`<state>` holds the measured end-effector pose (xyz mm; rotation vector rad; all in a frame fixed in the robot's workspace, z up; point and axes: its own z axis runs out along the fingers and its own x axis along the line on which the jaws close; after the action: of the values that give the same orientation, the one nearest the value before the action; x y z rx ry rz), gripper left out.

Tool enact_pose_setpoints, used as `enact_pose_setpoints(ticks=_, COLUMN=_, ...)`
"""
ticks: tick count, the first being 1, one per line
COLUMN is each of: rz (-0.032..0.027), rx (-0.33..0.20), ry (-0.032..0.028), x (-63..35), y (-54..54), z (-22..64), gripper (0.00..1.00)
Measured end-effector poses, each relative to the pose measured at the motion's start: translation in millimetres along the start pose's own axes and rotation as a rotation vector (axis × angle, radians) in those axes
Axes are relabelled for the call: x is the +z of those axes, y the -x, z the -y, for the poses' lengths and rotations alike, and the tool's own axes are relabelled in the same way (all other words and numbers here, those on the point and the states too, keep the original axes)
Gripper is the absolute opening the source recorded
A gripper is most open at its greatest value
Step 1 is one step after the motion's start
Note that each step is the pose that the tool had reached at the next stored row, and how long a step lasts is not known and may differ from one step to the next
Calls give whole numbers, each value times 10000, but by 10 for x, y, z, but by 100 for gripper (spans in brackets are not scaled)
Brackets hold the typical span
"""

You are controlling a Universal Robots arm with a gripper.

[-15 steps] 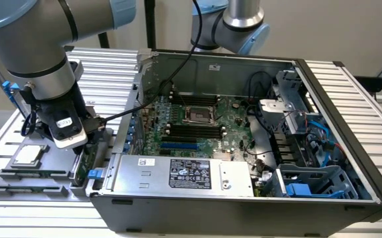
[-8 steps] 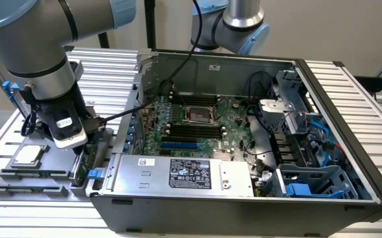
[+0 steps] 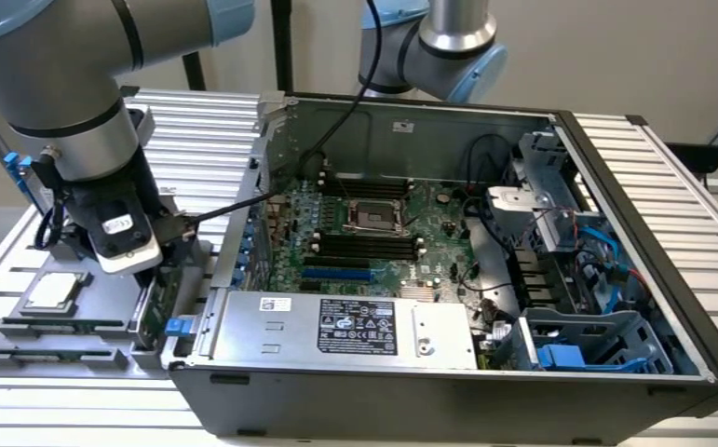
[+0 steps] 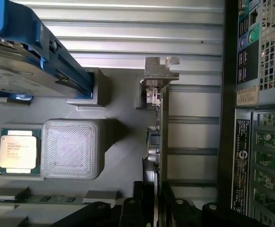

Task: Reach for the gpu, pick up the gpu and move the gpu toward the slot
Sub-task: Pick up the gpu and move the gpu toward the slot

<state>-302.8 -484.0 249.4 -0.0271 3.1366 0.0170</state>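
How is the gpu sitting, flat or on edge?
On edge: the gpu shows as a thin strip in the gray holder, silver bracket at one end.

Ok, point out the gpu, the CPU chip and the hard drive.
gpu (image 4: 160,137), wrist view, mid edge of the card.
CPU chip (image 4: 18,149), wrist view, centre of its lid.
hard drive (image 4: 14,66), wrist view, its silver top.

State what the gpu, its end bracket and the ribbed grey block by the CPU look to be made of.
The gpu: green circuit-board laminate, matte, seen edge-on. Its bracket: bare metal, probably steel, silvery with a dull shine. The grey block: likely 3D-printed plastic, judging by the fine layer lines across its matte top.
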Motion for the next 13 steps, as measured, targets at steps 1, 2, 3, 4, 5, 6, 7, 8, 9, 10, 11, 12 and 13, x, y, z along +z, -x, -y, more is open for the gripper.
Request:
enact_pose_setpoints(ticks=1, rz=-1, rx=0, ry=0, x=-20, y=0, z=0, gripper=27)
enact_pose_setpoints(ticks=2, rz=-1, rx=1, ry=1, x=-42, y=0, z=-1, gripper=27)
enact_pose_setpoints(ticks=3, rz=-1, rx=0, ry=1, x=-65, y=0, z=-1, gripper=27)
enact_pose_setpoints(ticks=4, rz=-3, rx=-1, ry=1, x=-90, y=1, z=0, gripper=27)
enact_pose_setpoints(ticks=5, rz=-5, rx=0, ry=1, x=-116, y=1, z=-1, gripper=27)
enact_pose_setpoints(ticks=6, rz=-2, rx=0, ry=4, x=-141, y=1, z=-1, gripper=27)
enact_pose_setpoints(ticks=7, rz=-4, rx=1, ry=4, x=-169, y=1, z=-2, gripper=27)
enact_pose_setpoints(ticks=8, rz=-4, rx=0, ry=6, x=-198, y=2, z=-2, gripper=27)
enact_pose_setpoints(ticks=9, rz=-4, rx=0, ry=8, x=-233, y=2, z=-2, gripper=27)
enact_pose_setpoints(ticks=10, rz=-3, rx=0, ry=13, x=-273, y=3, z=-3, gripper=27)
enact_pose_setpoints(ticks=11, rz=-3, rx=0, ry=17, x=-316, y=3, z=-3, gripper=27)
enact_pose_setpoints(ticks=12, rz=-3, rx=0, ry=20, x=-363, y=4, z=-4, gripper=27)
enact_pose_setpoints(ticks=13, rz=-2, rx=0, ry=24, x=-408, y=5, z=-4, gripper=27)
